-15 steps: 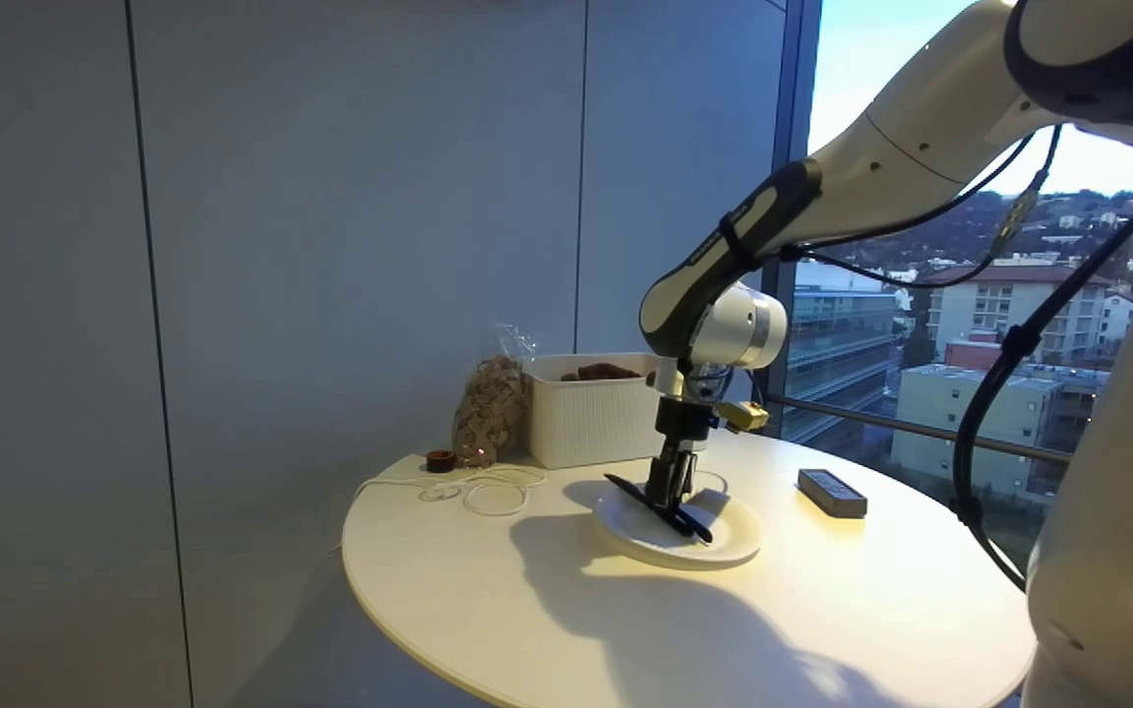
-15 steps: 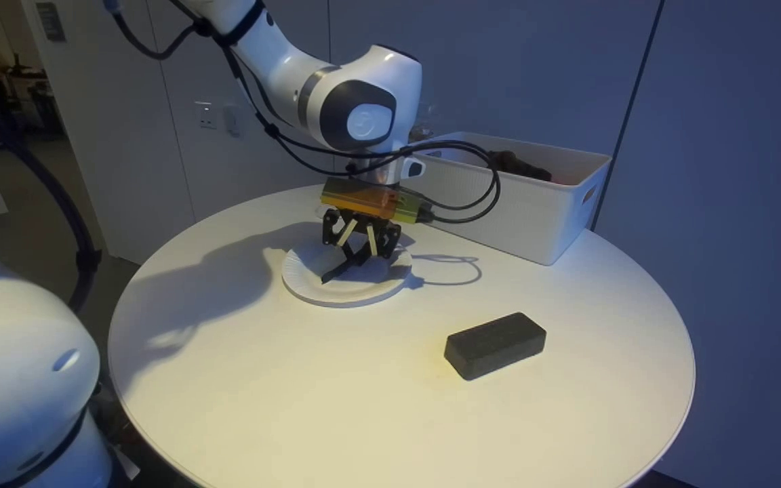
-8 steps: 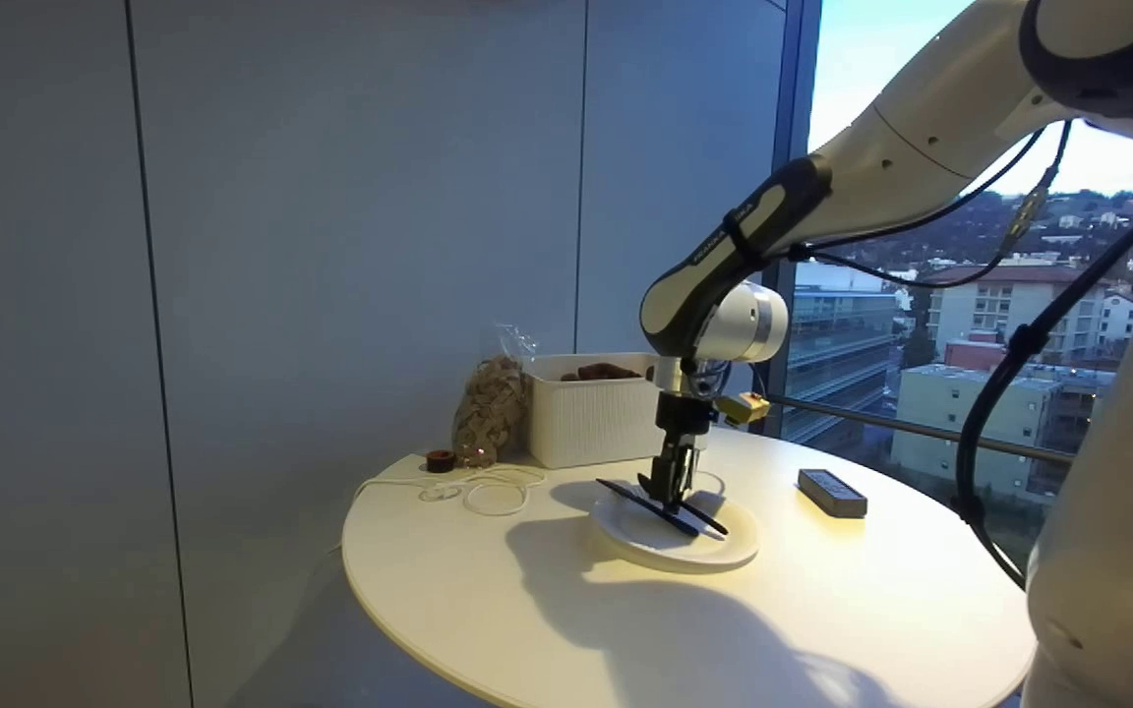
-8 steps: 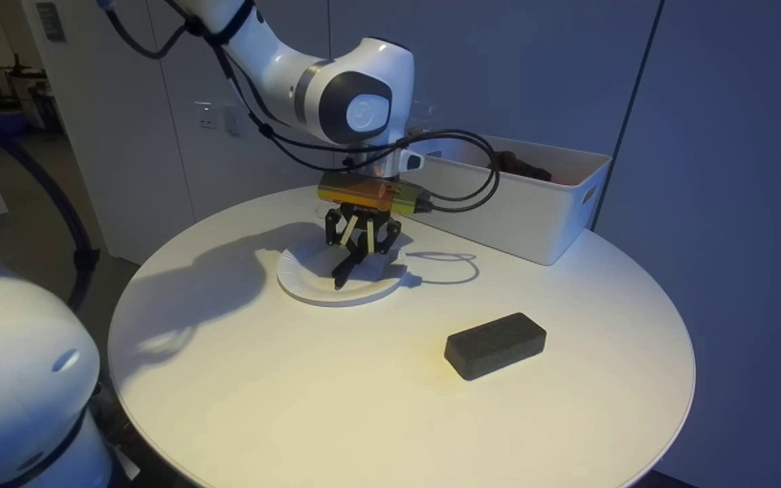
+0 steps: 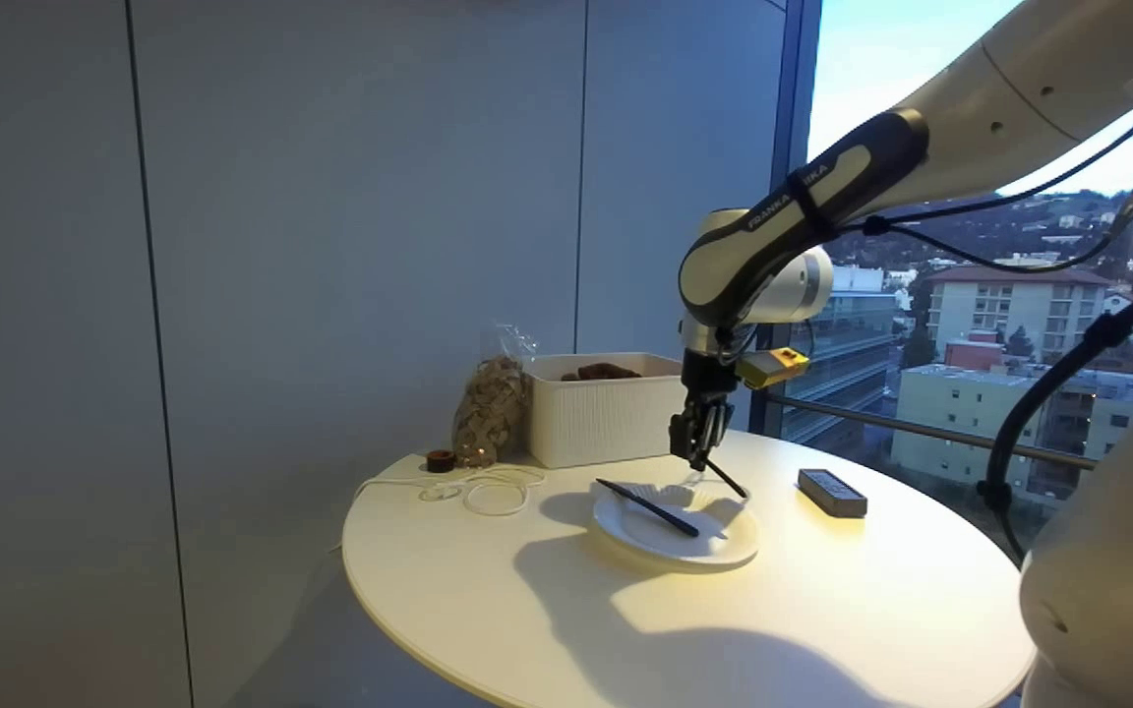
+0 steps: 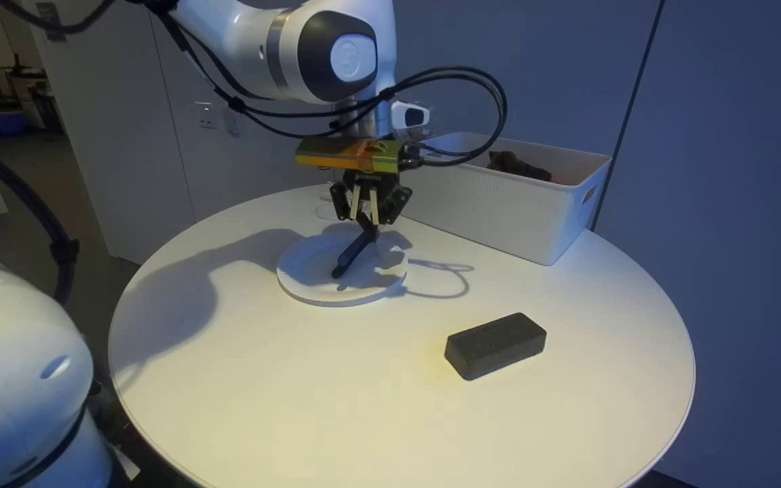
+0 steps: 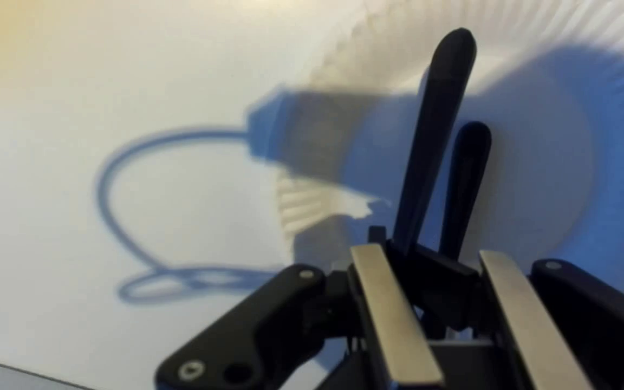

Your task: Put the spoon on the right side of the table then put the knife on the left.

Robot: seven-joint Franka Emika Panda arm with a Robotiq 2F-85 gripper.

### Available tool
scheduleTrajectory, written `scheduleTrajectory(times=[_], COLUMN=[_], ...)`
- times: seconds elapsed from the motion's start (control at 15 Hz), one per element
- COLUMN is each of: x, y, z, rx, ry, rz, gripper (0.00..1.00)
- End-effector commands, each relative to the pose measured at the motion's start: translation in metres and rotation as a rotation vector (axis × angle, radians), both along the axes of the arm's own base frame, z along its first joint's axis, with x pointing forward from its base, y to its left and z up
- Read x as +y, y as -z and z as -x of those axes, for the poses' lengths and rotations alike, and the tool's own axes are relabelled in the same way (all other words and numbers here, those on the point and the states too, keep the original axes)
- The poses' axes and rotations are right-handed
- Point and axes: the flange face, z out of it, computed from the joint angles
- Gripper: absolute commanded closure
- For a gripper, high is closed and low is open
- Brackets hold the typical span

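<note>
My gripper (image 5: 701, 460) is shut on the spoon (image 5: 727, 480), a slim dark stick. It holds the spoon by one end, tilted and raised above the white plate (image 5: 626, 553). The spoon's bowl end is not discernible. The knife (image 5: 647, 506), a similar dark stick with a thin far tip, lies on the plate. In the wrist view the spoon (image 7: 436, 119) slants up from the fingertips (image 7: 417, 252), with the knife (image 7: 469, 168) below it to the right. In an exterior view the utensils overlap under the gripper (image 6: 367, 227). The round white table (image 6: 363, 379) bears the plate.
A stubby black block (image 6: 495, 346) lies on the table, also visible in an exterior view (image 5: 832, 494). A white bin (image 5: 596, 423) with brown items stands at the back beside a clear bag (image 5: 490, 408). A white cable (image 5: 498, 497) and a small dark roll (image 5: 440, 460) lie nearby.
My gripper has closed and risen off the plate with the spoon, shifting toward the window side. The two utensils have separated, and the knife stays on the plate. The plate has shifted very slightly.
</note>
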Motion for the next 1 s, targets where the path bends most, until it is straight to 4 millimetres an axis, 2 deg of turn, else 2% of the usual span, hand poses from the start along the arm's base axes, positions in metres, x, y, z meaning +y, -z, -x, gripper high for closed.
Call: scheduleTrajectory(times=[0.0, 0.2, 0.47, 0.6, 0.73, 0.8, 0.93], x=[-0.021, -0.047, -0.073, -0.077, -0.077, -0.075, -0.063], y=[-0.013, -0.005, 0.018, 0.025, 0.027, 0.023, 0.008], z=[0.023, 0.035, 0.041, 0.042, 0.043, 0.046, 0.05], rx=[-0.047, -0.048, -0.019, -0.005, 0.003, -0.004, -0.047], ry=[0.188, 0.357, 0.553, 0.604, 0.632, 0.633, 0.587], rz=[0.04, 0.052, 0.076, 0.071, 0.067, 0.073, 0.088], gripper=[0.95, 0.95, 0.95, 0.67, 0.56, 0.51, 0.34])
